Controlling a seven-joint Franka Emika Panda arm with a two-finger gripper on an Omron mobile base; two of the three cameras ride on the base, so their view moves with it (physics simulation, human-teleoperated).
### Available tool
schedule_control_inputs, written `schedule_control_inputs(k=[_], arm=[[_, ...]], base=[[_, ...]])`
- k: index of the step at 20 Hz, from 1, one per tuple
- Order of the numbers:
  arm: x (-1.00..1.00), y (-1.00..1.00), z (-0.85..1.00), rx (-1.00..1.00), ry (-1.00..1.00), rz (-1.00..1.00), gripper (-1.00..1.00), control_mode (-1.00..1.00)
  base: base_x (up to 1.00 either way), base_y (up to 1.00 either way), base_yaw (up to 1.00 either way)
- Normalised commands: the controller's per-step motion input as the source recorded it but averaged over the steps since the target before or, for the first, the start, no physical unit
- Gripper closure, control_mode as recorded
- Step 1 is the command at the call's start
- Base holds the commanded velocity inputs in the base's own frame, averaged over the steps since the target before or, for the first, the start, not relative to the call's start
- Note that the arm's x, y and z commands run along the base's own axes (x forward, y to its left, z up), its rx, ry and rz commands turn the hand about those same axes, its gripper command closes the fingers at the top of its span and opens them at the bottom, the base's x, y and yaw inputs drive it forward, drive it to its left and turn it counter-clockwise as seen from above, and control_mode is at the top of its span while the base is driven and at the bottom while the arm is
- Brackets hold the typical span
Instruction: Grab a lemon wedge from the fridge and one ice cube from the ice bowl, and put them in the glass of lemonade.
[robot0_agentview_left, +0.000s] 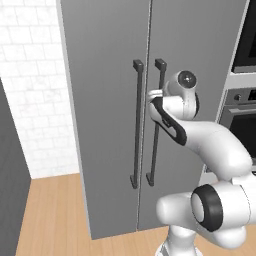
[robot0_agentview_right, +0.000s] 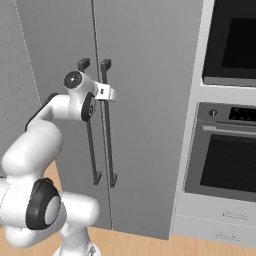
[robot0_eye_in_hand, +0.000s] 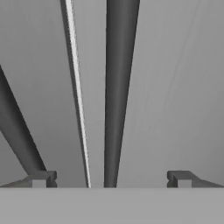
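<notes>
1. The fridge is the biggest thing in both base views, a tall grey cabinet with both doors closed and a thin seam running down between them.
2. The oven stands just beside the fridge, at 3 o'clock of it in the right base view, with a black upper unit above it at 1 o'clock.
3. A white tiled wall sits at 9 o'clock of the fridge in the left base view, over a wooden floor at 7 o'clock.
4. The arm rises from 5 o'clock in the left base view and reaches toward the fridge doors at mid height.
5. Two dark bar handles hang either side of the seam: the left handle and the right handle.
6. The gripper is spread wide and holds nothing; in the hand view the right handle runs from 12 to 6 o'clock between its fingertips, apart from both.
7. The left handle crosses that view at 8 o'clock, outside the fingertips.
8. The seam shows as a pale line just at 9 o'clock of the right handle.
</notes>
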Motion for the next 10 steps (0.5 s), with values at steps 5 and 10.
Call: schedule_control_inputs(k=[5, 10], arm=[[0.42, -0.07, 0.0, 0.07, 0.03, -0.01, -1.0, -1.0], [0.26, 0.0, -0.07, 0.02, 0.1, 0.0, -1.0, -1.0]], base=[[0.0, 0.0, 0.0], [0.0, 0.0, 0.0]])
